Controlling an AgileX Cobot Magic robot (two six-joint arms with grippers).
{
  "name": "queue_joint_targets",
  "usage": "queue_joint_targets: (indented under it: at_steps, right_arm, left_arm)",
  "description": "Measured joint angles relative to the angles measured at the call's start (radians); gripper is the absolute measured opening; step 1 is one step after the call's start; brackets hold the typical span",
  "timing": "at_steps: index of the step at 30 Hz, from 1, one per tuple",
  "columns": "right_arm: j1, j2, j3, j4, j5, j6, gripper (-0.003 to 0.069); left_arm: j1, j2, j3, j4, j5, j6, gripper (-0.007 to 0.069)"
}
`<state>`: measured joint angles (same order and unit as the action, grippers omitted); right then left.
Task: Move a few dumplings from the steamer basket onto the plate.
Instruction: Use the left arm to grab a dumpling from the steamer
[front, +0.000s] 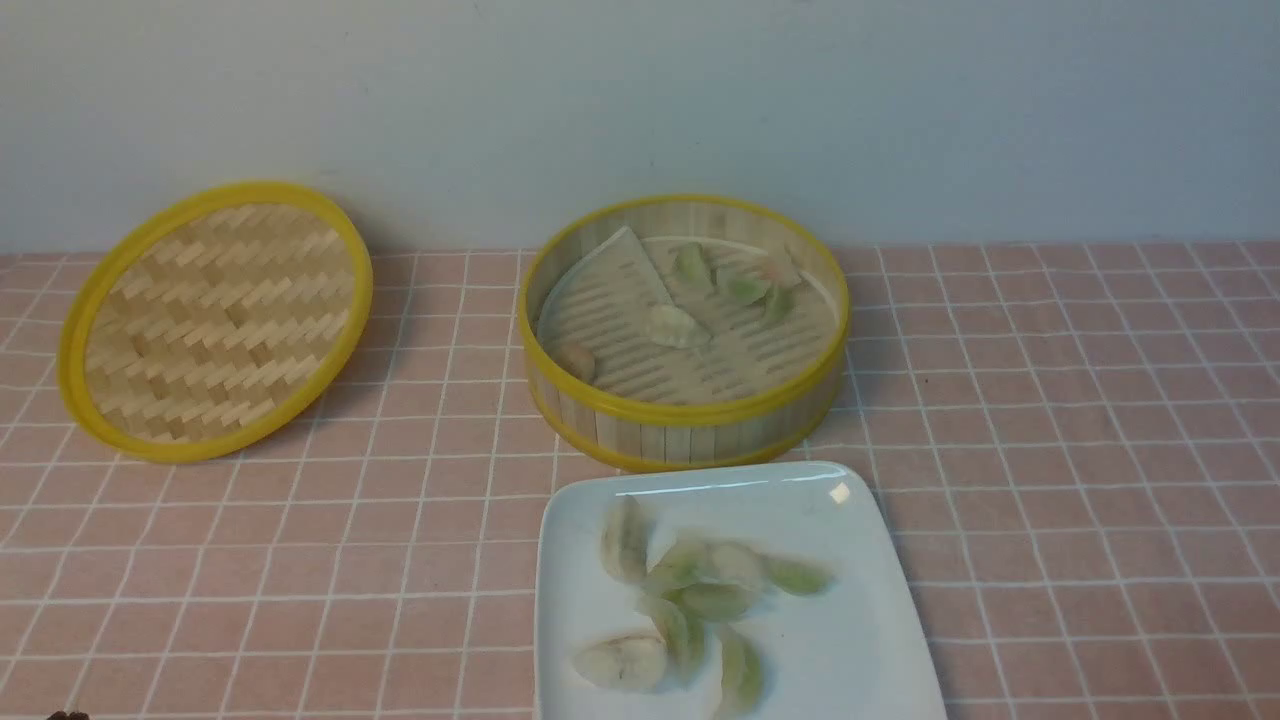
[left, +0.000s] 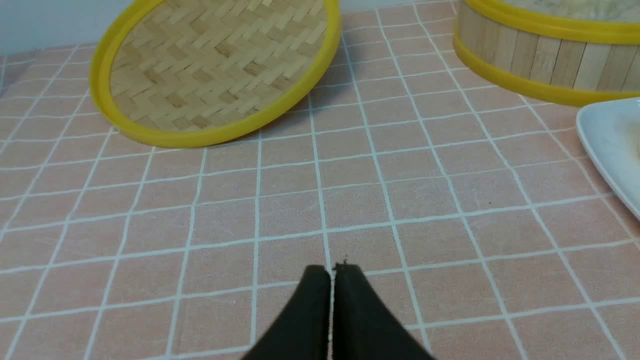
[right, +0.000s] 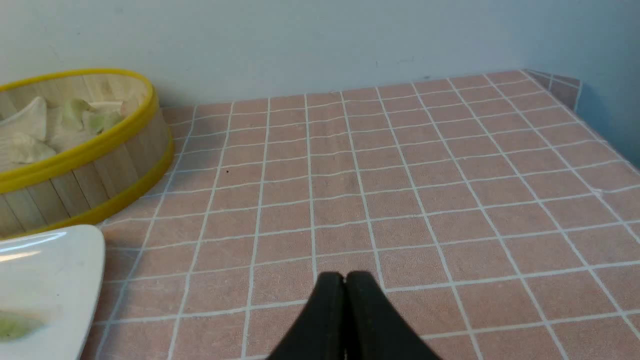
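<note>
Pink grid-lined cloth (front: 200, 560) is covering the whole table, and a plain pale wall (front: 640, 100) is standing behind it.

Working from the left, I am recording the following:

1. The left gripper (left: 332, 272) is hanging over bare cloth, well apart from every item. Its black jaws are pressing together and are gripping nothing.
2. The lid (front: 215, 320) is sitting tilted at the far left, with its woven face turning toward the front camera. I cannot tell whether its far rim is touching the wall.
3. The basket (front: 690, 420) is standing upright near the middle, close to the wall and apart from the lid. Its whitish liner (front: 610, 285) is folding up on the left side. About six dumplings (front: 678, 325) are lying inside: one whitish piece near the centre, one beige piece against the left wall, and the others, mostly green, toward the back.
4. The plate (front: 860, 640) is lying just in front of the basket. I cannot tell whether the two are touching. Plated dumplings (front: 715, 600), green and whitish, are clustering on its left half, several of them overlapping.
5. The right gripper (right: 345, 277) is hanging over bare cloth to the right of the plate and basket. Its jaws are clenching shut and are empty.
</note>
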<state>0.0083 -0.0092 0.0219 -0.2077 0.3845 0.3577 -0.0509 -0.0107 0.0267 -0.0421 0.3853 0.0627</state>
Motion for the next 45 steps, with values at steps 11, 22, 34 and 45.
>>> queue_joint_targets:
  at_steps: [11, 22, 34, 45]
  right_arm:
    - [0.0, 0.0, 0.0, 0.0, 0.0, 0.0, -0.0014]
    - [0.0, 0.0, 0.0, 0.0, 0.0, -0.001, -0.0014]
    - [0.0, 0.0, 0.0, 0.0, 0.0, -0.002, -0.0014]
    - [0.0, 0.0, 0.0, 0.0, 0.0, -0.002, -0.0014]
  left_arm:
    - [0.0, 0.0, 0.0, 0.0, 0.0, 0.0, -0.0006]
    - [0.0, 0.0, 0.0, 0.0, 0.0, 0.0, -0.0006]
    - [0.0, 0.0, 0.004, -0.346, -0.343, -0.079, -0.0006]
    - [0.0, 0.005, -0.194, -0.502, -0.611, -0.141, -0.0006]
